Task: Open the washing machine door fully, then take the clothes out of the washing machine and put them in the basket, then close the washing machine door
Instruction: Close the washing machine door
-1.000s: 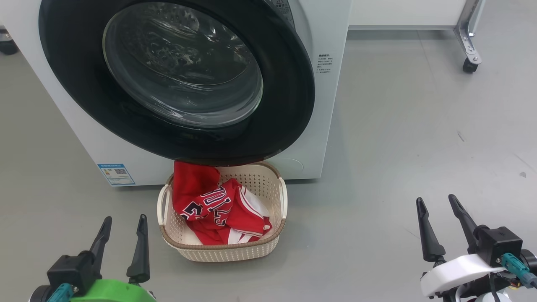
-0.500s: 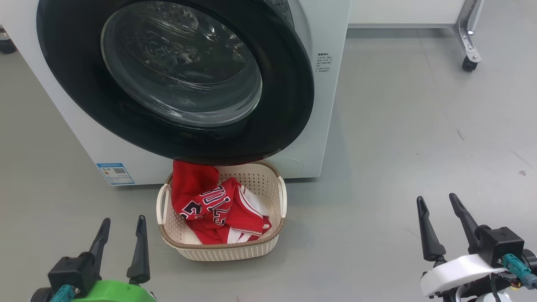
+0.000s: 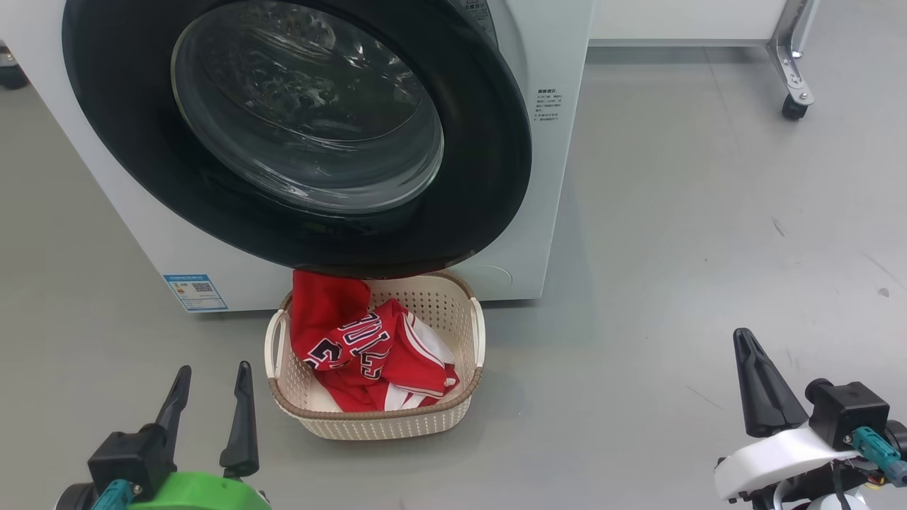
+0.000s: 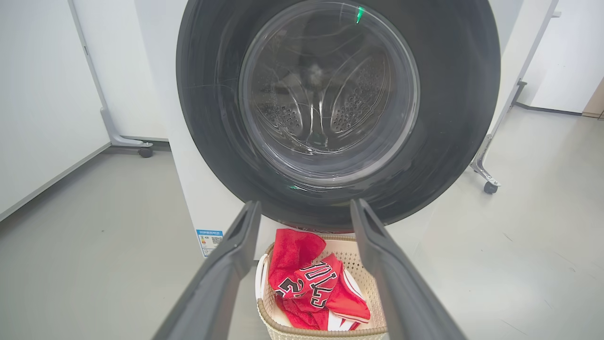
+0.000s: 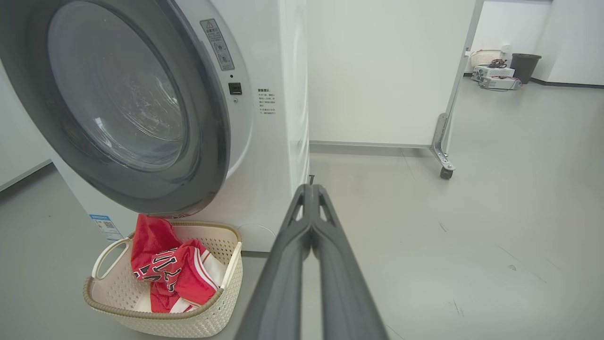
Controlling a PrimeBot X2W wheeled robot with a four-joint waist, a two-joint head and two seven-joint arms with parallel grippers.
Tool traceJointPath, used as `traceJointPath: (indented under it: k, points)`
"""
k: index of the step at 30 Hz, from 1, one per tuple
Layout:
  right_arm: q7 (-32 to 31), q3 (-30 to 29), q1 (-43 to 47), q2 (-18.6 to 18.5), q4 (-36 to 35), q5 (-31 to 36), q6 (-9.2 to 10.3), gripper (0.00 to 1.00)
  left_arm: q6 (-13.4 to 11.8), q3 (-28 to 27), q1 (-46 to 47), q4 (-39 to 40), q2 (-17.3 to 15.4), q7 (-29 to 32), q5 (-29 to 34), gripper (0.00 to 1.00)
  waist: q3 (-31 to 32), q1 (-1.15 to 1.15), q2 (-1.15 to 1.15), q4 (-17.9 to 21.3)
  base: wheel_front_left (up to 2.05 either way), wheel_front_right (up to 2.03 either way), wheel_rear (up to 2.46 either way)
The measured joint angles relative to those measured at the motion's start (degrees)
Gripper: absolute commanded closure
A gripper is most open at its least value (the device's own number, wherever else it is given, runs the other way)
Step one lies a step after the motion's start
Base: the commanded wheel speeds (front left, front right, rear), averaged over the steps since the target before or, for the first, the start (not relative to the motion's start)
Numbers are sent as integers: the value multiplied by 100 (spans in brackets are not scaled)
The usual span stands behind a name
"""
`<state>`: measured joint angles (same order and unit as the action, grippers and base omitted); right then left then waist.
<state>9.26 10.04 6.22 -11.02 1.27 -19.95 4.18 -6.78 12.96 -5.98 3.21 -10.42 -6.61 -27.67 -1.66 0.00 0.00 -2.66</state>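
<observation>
While the left hand (image 3: 215, 370) hung low with its two fingers spread apart and nothing between them, the right hand (image 3: 742, 338) had its fingers pressed together, also empty. Between the two hands, nearer the left one, the basket (image 3: 375, 418) stood on the floor (image 3: 673, 248) with the clothes (image 3: 368, 350) heaped inside. Just beyond it, ahead of both hands, the washing machine door (image 3: 489, 198) stood partly open.

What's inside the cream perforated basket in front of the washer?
Crumpled red clothes with white trim and black-and-white lettering lie heaped in the cream plastic basket; whatever is beneath them is covered.
</observation>
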Motion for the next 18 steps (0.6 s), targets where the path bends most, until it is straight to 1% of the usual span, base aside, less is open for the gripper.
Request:
traceJointPath:
  k: [5,8,13,18]
  points:
    - [-38,-4,-2,-80,0,0,-11,100,-1,1,0,18,43,7,60,0,-11,0,0,-20,0,0,0]
    - [-43,-1,-27,-137,2,0,-59,100,-1,4,0,35,55,43,63,0,-27,0,0,-38,0,0,0]
    - [-99,36,-210,-242,10,8,-179,100,-1,40,3,92,65,60,122,0,-96,0,0,-86,0,0,0]
    - [-175,137,-698,-294,7,49,-321,100,-1,79,14,130,126,101,134,0,-225,0,0,-164,0,0,0]
